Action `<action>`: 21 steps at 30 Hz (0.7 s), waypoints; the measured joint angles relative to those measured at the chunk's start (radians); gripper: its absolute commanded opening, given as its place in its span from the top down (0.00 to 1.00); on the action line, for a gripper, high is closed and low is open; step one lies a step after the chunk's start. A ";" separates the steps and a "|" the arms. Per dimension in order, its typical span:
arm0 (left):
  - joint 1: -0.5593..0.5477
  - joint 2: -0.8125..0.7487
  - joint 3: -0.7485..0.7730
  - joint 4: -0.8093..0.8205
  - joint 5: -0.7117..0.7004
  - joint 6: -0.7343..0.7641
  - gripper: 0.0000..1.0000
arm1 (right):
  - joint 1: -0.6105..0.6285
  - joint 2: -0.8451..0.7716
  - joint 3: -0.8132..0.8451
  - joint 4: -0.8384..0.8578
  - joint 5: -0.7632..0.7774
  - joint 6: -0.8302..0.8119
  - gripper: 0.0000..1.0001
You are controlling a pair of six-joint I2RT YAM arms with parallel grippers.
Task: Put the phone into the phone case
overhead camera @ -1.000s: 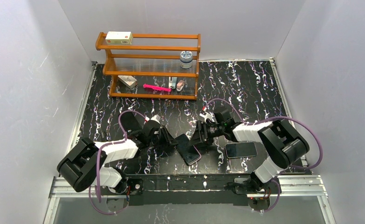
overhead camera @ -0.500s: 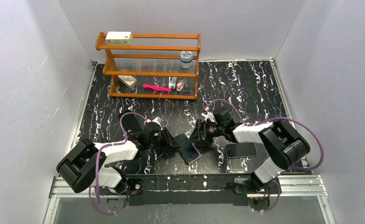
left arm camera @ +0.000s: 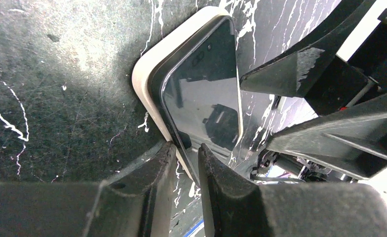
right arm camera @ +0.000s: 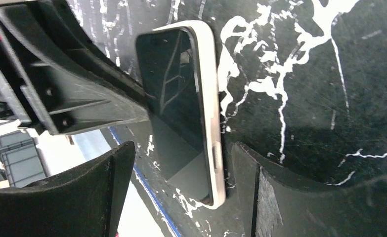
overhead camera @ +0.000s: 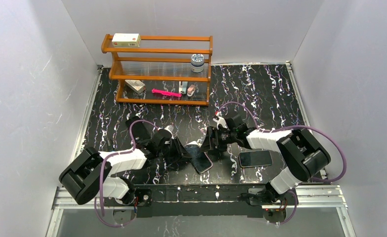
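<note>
The phone (overhead camera: 199, 157) is lying slantwise on the black, white-veined table (overhead camera: 260, 94), close to the table's near edge and between the two grippers. Its dark glossy screen is facing up and its pale rim is showing. The left gripper (left arm camera: 185, 153) is standing narrow, its fingers pinching the phone's edge at one end. The right gripper (right arm camera: 184, 148) is gaping wide, its fingers straddling the other end without clamping it. Beside the right forearm, a second dark phone-shaped slab (overhead camera: 255, 158) with a thin pale rim is resting flat, apart from the phone. Open tabletop is stretching behind the grippers toward a wooden rack (overhead camera: 161, 50) at the far edge, and plain white walls (overhead camera: 28, 98) are closing in three sides. Compared with a second ago, the left gripper is sitting slightly nearer the phone, whose far end is showing paler. The slab is lying where it was.
</note>
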 measured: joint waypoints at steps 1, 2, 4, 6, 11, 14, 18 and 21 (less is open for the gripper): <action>-0.001 0.005 0.003 -0.003 0.000 0.000 0.80 | 0.001 0.008 0.000 -0.011 0.003 -0.009 0.20; -0.002 0.010 0.006 -0.006 -0.001 0.000 0.82 | 0.004 0.018 0.001 -0.020 0.004 -0.013 0.20; -0.003 0.024 0.012 -0.010 0.000 -0.001 0.83 | 0.011 0.030 0.014 -0.031 -0.005 -0.016 0.20; -0.007 0.039 0.016 -0.007 0.000 -0.005 0.86 | 0.024 0.047 0.031 -0.035 -0.008 -0.018 0.20; -0.023 0.049 0.021 0.002 -0.007 -0.023 0.90 | 0.036 0.073 0.046 -0.011 -0.039 0.010 0.21; -0.030 0.048 0.023 0.002 -0.019 -0.026 0.92 | 0.026 0.073 0.013 0.060 -0.057 0.063 0.22; -0.035 0.048 0.024 0.001 -0.028 -0.026 0.92 | 0.013 0.073 -0.036 0.160 -0.066 0.145 0.25; -0.038 0.043 0.024 -0.001 -0.032 -0.031 0.90 | 0.004 0.073 -0.079 0.248 -0.069 0.213 0.28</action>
